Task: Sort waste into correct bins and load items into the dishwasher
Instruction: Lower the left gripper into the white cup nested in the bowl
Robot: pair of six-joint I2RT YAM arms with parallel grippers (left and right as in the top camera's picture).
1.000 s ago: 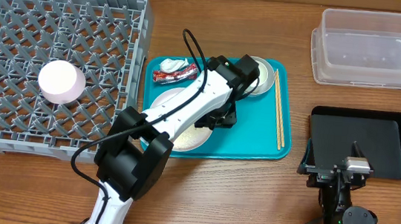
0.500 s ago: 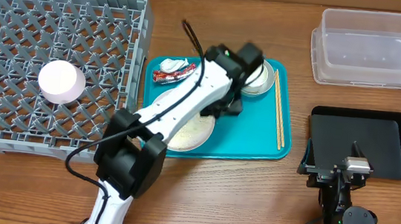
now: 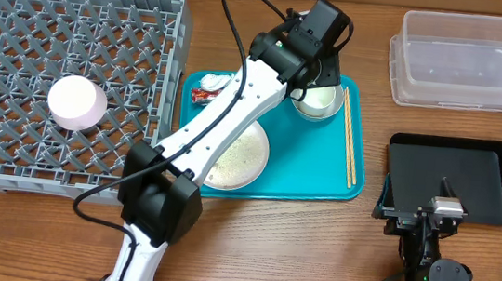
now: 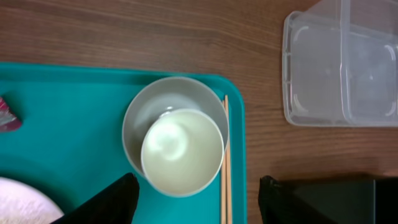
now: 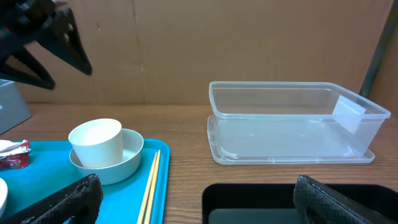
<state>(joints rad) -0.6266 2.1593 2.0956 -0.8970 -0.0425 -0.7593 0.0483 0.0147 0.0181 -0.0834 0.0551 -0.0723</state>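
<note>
Left gripper (image 4: 196,186) hangs open and empty over the cup (image 4: 182,151); right gripper (image 5: 198,186) is spread wide at the lower right, holding nothing.
In the overhead view the cup stands inside a grey bowl (image 4: 143,112) at the upper right corner of the teal tray (image 4: 62,124), in mid-frame. The chopsticks (image 3: 349,151) lie along the tray's right edge, just beside the bowl. The plate (image 3: 244,159), with rice bits (image 3: 229,168) on it, sits at the tray's lower left, and the wrapper (image 3: 204,94) is at its upper left. The rack (image 3: 22,4) fills the upper left of the frame with a white bowl (image 3: 75,103) upside down in it. The clear tub (image 3: 469,65) sits upper right, with the black tray (image 3: 453,176) below it.
</note>
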